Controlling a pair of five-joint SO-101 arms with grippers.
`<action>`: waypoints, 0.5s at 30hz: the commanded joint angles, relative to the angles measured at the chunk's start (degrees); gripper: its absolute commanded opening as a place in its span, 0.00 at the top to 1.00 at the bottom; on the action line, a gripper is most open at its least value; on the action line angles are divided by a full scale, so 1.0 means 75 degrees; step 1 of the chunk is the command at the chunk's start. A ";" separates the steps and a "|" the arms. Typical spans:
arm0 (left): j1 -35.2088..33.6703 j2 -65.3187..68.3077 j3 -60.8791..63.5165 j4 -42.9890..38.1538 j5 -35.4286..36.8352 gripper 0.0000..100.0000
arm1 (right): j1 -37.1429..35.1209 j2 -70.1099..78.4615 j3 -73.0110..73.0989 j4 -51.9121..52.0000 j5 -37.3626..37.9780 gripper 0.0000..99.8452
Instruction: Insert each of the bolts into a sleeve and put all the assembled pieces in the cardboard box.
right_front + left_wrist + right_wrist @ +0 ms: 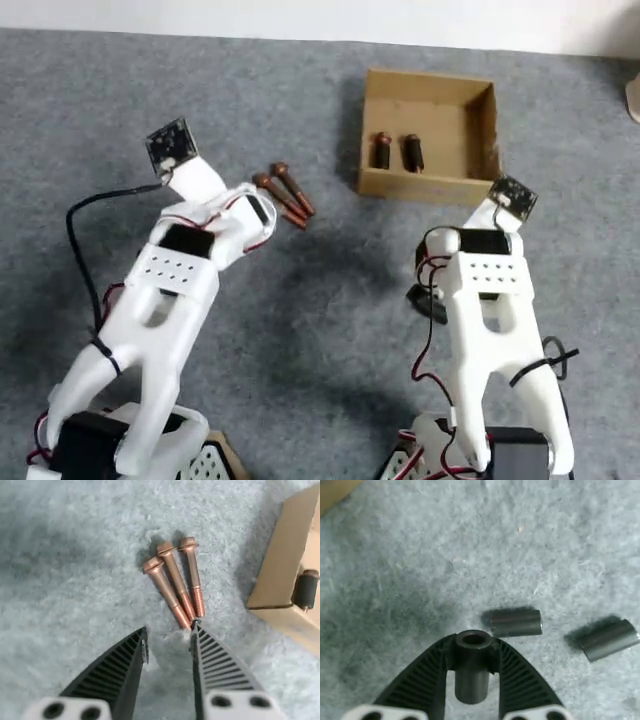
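Three copper bolts (172,580) lie side by side on the grey carpet, seen also as bolts (285,195) in the high view. My left gripper (169,630) hovers just short of their threaded ends, open, with one fingertip (195,630) almost at a bolt tip. My right gripper (472,647) is shut on a black sleeve (471,672), whose bore faces the camera. Two more sleeves (512,622) (607,639) lie on the carpet beyond it. The cardboard box (478,112) holds two assembled pieces (382,150) (412,152).
A corner of the box (285,575) stands close beside the bolts, with a dark piece (306,587) showing inside. The right arm (480,290) stands just in front of the box. Bare carpet lies between the two arms.
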 commanded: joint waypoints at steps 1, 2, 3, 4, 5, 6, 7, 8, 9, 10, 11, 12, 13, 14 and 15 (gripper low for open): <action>-0.0135 -0.0018 -0.0463 0.0258 0.0598 0.86 | -0.0111 -0.0322 -0.0029 -0.0111 -0.0188 1.00; -0.0135 -0.0018 -0.0451 0.0281 0.0727 0.86 | -0.0100 -0.0322 -0.0029 -0.0111 -0.0188 1.00; -0.0135 -0.0006 -0.0416 0.0281 0.0832 0.86 | -0.0100 -0.0322 -0.0029 -0.0111 -0.0199 1.00; -0.0135 0.0006 -0.0358 0.0246 0.0926 0.86 | -0.0100 -0.0322 -0.0029 -0.0100 -0.0199 1.00; -0.0135 0.0088 -0.0358 0.0246 0.1008 0.86 | -0.0100 -0.0322 -0.0029 -0.0100 -0.0199 1.00; -0.0135 0.0217 -0.0416 0.0246 0.1090 0.86 | -0.0100 -0.0346 -0.0029 -0.0100 -0.0199 1.00; -0.0135 0.0416 -0.0486 0.0246 0.1137 0.86 | -0.0100 -0.0381 -0.0018 -0.0100 -0.0199 1.00; -0.0135 0.0686 -0.0604 0.0246 0.1149 0.86 | -0.0100 -0.0440 -0.0018 -0.0076 -0.0199 1.00; -0.0135 0.0990 -0.0779 0.0281 0.1149 0.86 | -0.0100 -0.0510 -0.0018 -0.0053 -0.0199 1.00; -0.0135 0.1342 -0.0955 0.0281 0.1149 0.86 | -0.0100 -0.0580 0.0006 -0.0053 -0.0199 1.00; -0.0135 0.1694 -0.1166 0.0328 0.1149 0.86 | -0.0100 -0.0651 0.0088 -0.0088 -0.0199 1.00; -0.0135 0.2057 -0.1424 0.0422 0.1149 0.86 | -0.0111 -0.0744 0.0182 -0.0111 -0.0199 1.00; -0.0135 0.2397 -0.1705 0.0574 0.1149 0.86 | -0.0123 -0.0838 0.0287 -0.0123 -0.0199 1.00; -0.0135 0.2714 -0.1999 0.0738 0.1149 0.86 | -0.0123 -0.0944 0.0369 -0.0158 -0.0199 1.00; -0.0135 0.2995 -0.2315 0.0914 0.1149 0.86 | -0.0123 -0.1049 0.0451 -0.0287 -0.0199 1.00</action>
